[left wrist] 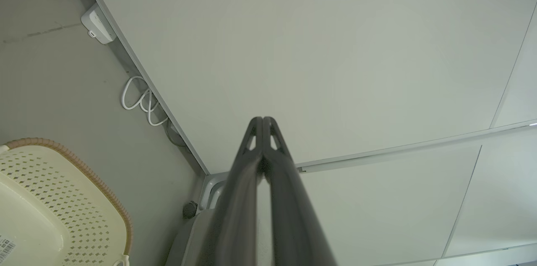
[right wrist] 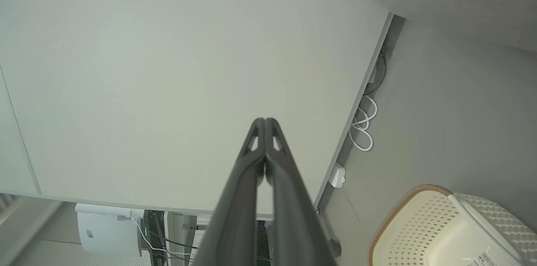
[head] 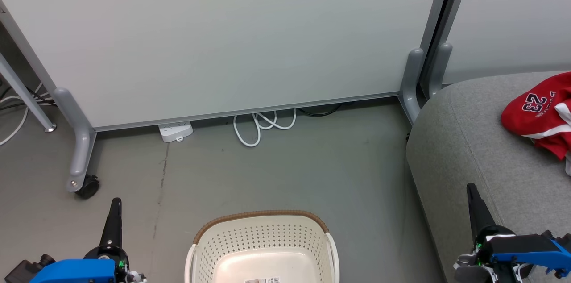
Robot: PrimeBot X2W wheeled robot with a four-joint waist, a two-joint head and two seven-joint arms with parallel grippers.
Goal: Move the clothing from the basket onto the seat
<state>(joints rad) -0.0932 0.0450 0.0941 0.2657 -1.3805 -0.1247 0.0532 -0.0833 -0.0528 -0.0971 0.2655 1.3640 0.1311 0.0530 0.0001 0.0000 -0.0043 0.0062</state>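
The cream basket [head: 263,238] with its brown rim stands on the floor at the bottom centre, and the part of its inside that shows holds no fabric; it also appears as the basket [left wrist: 54,199] and the basket [right wrist: 423,228]. Red clothing [head: 542,111] with a "23" print lies on the grey seat [head: 464,140] at the right edge. My left gripper [head: 116,202] is shut and holds nothing, left of the basket; its tips [left wrist: 263,120] meet. My right gripper [head: 470,188] is shut and holds nothing, over the seat's front corner, with touching tips [right wrist: 265,121].
A pale partition panel [head: 223,37] on grey feet with a caster [head: 88,187] stands behind the floor area. A white power strip [head: 175,131] and a coiled white cable [head: 263,124] lie at its base. A second panel stands behind the seat.
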